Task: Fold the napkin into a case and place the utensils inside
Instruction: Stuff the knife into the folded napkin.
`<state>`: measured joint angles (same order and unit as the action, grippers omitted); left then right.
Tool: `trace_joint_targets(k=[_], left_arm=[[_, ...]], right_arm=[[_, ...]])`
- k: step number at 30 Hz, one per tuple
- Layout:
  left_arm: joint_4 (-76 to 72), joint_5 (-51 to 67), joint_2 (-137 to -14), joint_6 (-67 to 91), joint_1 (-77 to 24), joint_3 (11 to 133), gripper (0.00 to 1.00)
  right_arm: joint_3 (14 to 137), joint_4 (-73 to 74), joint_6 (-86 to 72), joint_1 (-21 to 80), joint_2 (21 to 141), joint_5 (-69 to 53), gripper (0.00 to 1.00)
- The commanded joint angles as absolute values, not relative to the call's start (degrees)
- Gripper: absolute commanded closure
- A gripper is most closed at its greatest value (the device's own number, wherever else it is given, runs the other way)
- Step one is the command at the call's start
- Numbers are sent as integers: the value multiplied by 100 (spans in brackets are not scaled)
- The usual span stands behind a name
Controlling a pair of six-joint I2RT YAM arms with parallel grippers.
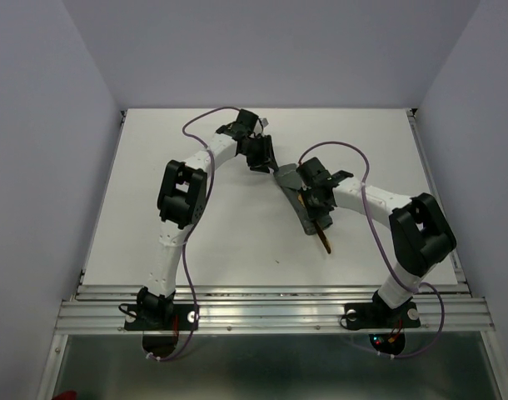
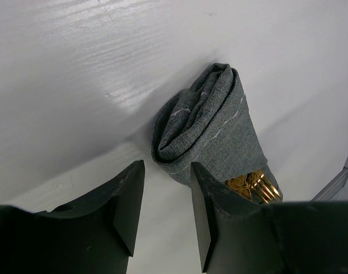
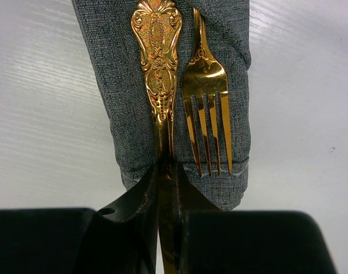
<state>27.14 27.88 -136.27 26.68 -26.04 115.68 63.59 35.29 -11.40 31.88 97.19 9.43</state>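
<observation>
The napkin is folded into a long, narrow dark grey case (image 1: 297, 200) lying at an angle at mid-table. In the right wrist view the case (image 3: 117, 103) carries a gold fork (image 3: 207, 108), tines toward its near hem. Beside the fork lies a gold utensil with an ornate handle (image 3: 158, 63). My right gripper (image 3: 167, 171) is shut on that utensil's thin stem at the hem. From above, the right gripper (image 1: 318, 208) stands over the case, and a utensil end (image 1: 325, 237) sticks out toward the front. My left gripper (image 2: 167, 177) hangs open and empty just short of the case's rolled far end (image 2: 211, 128).
The white table (image 1: 196, 250) is bounded by walls left, right and behind. A metal rail (image 1: 271, 304) runs along its front edge, where both arm bases are bolted. Purple cables loop over both arms.
</observation>
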Motion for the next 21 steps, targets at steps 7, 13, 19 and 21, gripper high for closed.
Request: trace_joint_targets(k=[7, 13, 19, 21], left_arm=[[2645, 2936, -13745, 2663, -2628, 11926, 51], [2725, 2962, -13992, 2619, -2637, 12129, 51], [2672, 3058, -14062, 2575, -2637, 12085, 51], [2654, 3120, -14080, 2610, -2637, 12111, 51]], right_arm=[[7065, 3621, -949, 3173, 10037, 967, 99], [7321, 3647, -879, 3173, 10239, 905, 99], [7541, 3683, -835, 3173, 10423, 940, 99], [7611, 3683, -817, 3173, 10459, 932, 99]])
